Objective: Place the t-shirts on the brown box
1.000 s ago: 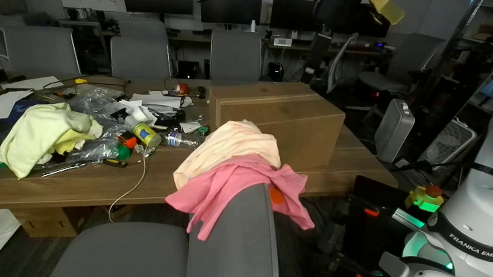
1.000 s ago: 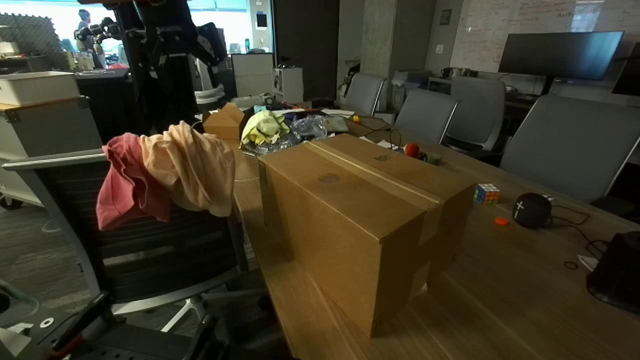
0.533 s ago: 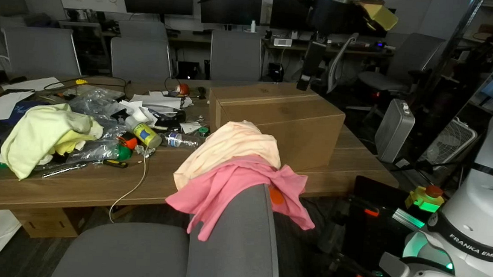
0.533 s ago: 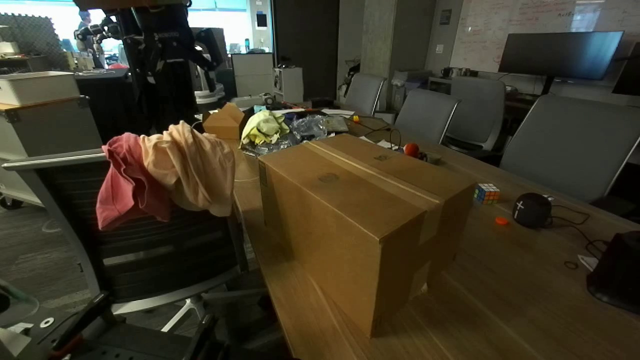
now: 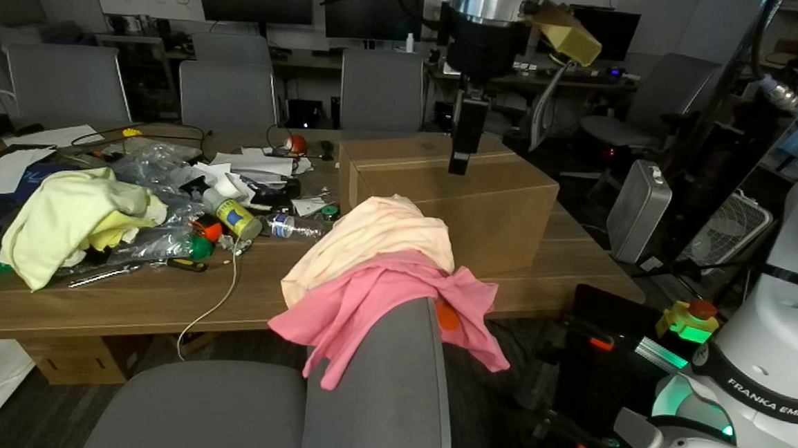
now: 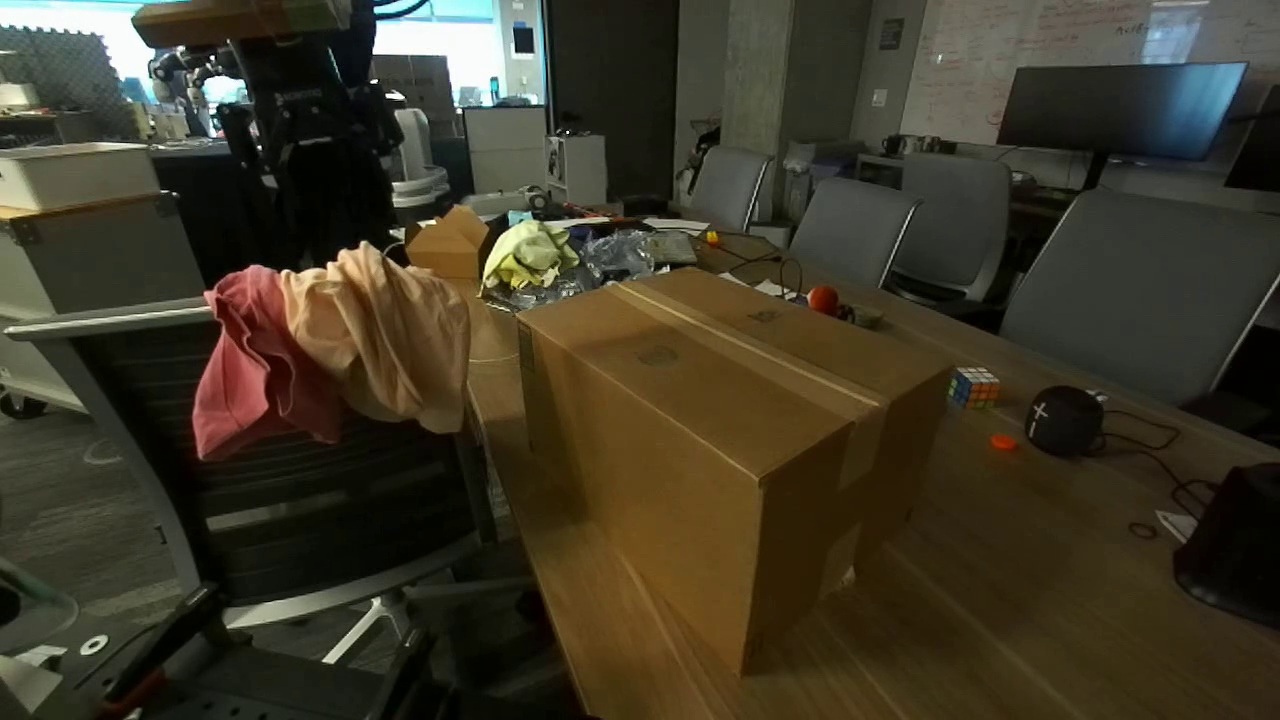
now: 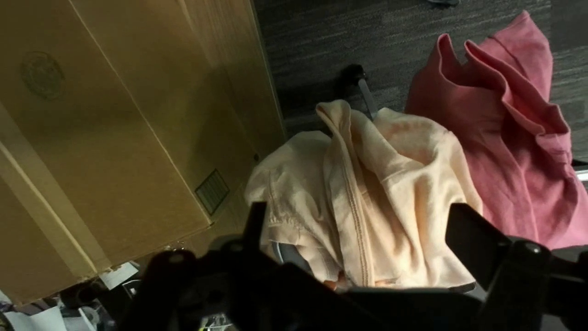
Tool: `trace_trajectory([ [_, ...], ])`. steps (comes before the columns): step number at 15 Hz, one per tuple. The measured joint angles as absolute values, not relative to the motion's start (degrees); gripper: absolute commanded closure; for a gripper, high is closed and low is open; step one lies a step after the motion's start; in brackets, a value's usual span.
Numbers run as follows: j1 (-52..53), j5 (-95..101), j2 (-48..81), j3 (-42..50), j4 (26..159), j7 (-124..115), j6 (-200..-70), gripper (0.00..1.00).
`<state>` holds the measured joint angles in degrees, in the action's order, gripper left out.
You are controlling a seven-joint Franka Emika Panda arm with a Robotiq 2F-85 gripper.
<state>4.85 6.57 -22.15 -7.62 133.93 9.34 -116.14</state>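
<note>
- Peach T-shirt (image 5: pixel 374 240) and pink T-shirt (image 5: pixel 388 289), neither on target yet, and we go biggest first: wood-grained table (image 5: pixel 256 302), long, stretching across the scene
- Grey office chair (image 5: pixel 382 382) next, right at the table's edge, both T-shirts draped over its back in both exterior views
- Brown cardboard box (image 6: pixel 720 430), taped along its top, up on the table just beside them, no T-shirt on it, so I'd call this early days
- Now the cloth itself: peach T-shirt on the box side, pink T-shirt on the far side of it, peach looking the likelier first pick
- Robotiq gripper (image 7: pixel 358 214) above them, clear of the fabric, jaws spread wide, nothing in hold, and in the wrist view the peach T-shirt lies below, squarely between the fingers (image 7: pixel 475 243), with the pink one mostly outside that span
- Smallest and decisive, a long seamed fold (image 7: pixel 353 207) in the peach cloth, running roughly square to the line from fingertip to fingertip, so dropping straight and squeezing should, by my read, close across it
</note>
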Motion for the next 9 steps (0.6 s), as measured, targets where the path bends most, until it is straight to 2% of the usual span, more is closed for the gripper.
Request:
trace_trajectory([
  [9,7.66,6.38,-12.11,-8.32,126.39,9.33,-115.99,0.00],
])
